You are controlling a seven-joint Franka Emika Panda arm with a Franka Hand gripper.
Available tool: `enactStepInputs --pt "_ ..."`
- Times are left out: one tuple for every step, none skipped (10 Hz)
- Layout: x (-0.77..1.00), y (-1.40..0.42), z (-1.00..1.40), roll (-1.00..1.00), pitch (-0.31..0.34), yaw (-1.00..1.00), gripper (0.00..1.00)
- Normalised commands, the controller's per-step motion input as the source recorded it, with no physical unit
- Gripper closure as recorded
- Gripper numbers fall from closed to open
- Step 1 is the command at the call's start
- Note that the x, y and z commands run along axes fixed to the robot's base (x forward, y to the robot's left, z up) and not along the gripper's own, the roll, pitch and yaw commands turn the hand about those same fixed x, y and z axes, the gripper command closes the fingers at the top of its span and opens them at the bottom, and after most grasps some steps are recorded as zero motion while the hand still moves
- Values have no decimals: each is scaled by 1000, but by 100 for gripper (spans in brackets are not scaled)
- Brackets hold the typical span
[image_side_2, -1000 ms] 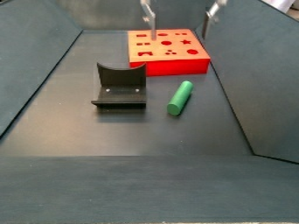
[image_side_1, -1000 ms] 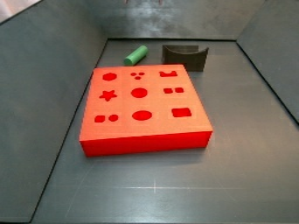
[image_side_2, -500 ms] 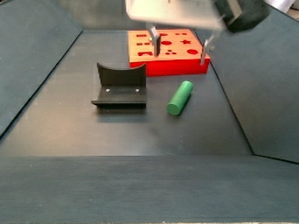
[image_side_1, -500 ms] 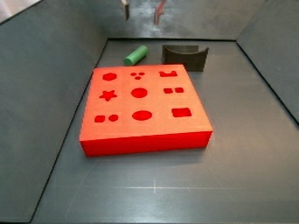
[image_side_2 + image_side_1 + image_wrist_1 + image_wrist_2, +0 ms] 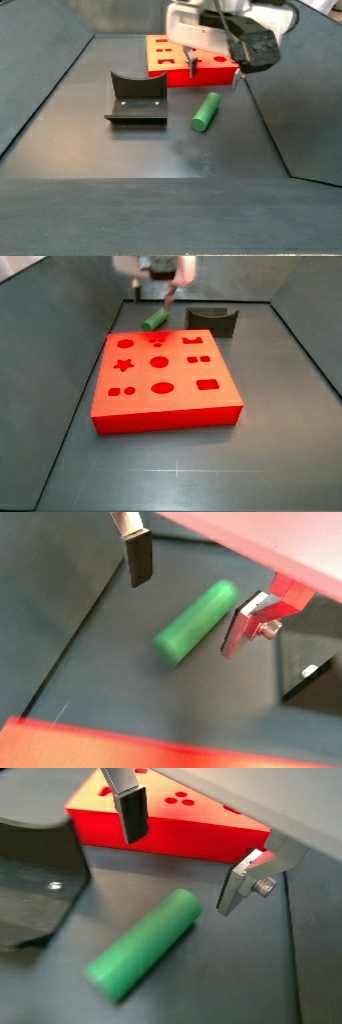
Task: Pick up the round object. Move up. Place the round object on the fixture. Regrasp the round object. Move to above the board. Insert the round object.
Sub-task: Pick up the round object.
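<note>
- Gripper (image 5: 181, 853) spread wide and empty, hanging above the green peg (image 5: 144, 957), fingers (image 5: 139, 559) to either side of it in both wrist views, not touching.
- Peg lying flat on the grey floor (image 5: 160, 150), to one side of the notched fixture (image 5: 136, 98), just beside the board's edge.
- Fixture notch empty; board holes unfilled.
- Judged stage: first pickup, not yet closed on the peg.
- Left to do: lift, rest on fixture, regrasp, carry over board, insert.
</note>
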Motion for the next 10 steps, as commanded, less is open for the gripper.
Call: enactStepInputs --pt "0 -86 -783 -139 0 674 0" --pt "0 -26 -777 -133 0 597 0" --pt "23 0 -589 -40 0 403 0" --pt "0 0 -317 0 0 206 0" --pt "43 0 -180 49 0 77 0" --pt "0 0 0 4 0 0 0" --pt "-249 49 -243 70 0 0 0" --pt "-23 397 -303 0 10 -74 0" --pt "0 409 -189 -13 10 -103 0" --pt "34 289 0 -26 40 -17 0"
